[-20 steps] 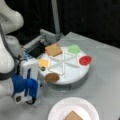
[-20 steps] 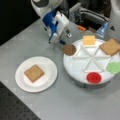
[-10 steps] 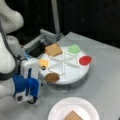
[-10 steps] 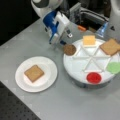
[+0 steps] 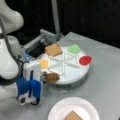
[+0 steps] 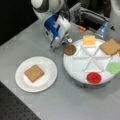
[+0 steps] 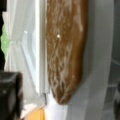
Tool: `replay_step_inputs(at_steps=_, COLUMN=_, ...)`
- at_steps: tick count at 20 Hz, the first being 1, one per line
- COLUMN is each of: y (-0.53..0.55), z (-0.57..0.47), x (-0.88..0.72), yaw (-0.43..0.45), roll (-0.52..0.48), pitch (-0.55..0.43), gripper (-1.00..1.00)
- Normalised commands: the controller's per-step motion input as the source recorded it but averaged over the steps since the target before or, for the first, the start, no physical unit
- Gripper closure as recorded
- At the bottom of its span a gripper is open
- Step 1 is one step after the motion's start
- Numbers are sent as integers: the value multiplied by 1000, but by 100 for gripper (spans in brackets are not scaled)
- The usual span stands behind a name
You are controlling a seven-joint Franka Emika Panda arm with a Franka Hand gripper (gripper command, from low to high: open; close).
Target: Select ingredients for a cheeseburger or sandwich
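The dark brown round patty [image 5: 52,77] [image 6: 69,49] sits at the rim of the white divided tray [image 5: 75,77] [image 6: 75,72], partly over its edge. My gripper [image 5: 45,76] [image 6: 67,43] is down at it and is still closing around its edge. The patty [image 7: 66,50] takes up the middle of the wrist view. In both front views a cheese square [image 5: 44,63] [image 6: 89,40] and a toast square [image 5: 53,49] [image 6: 110,46] lie in tray sections. Another toast square [image 5: 73,116] [image 6: 34,73] lies alone on the white plate [image 5: 60,110] [image 6: 47,75].
A green lettuce piece [image 5: 74,48] [image 6: 113,67] and a red disc [image 5: 85,60] [image 6: 94,77] lie in other tray sections. A grey metal device [image 5: 47,37] [image 6: 87,15] stands behind the tray. The grey table ends in a dark edge [image 6: 15,110].
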Motion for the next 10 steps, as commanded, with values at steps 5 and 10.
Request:
replay_step_inputs(at_steps=5, y=-364, z=-69, x=180, yaw=192, roll=257, pitch=-82, gripper=100)
replay_step_inputs(at_steps=10, y=-411, z=-78, x=164, yaw=251, roll=263, pitch=-75, gripper=100)
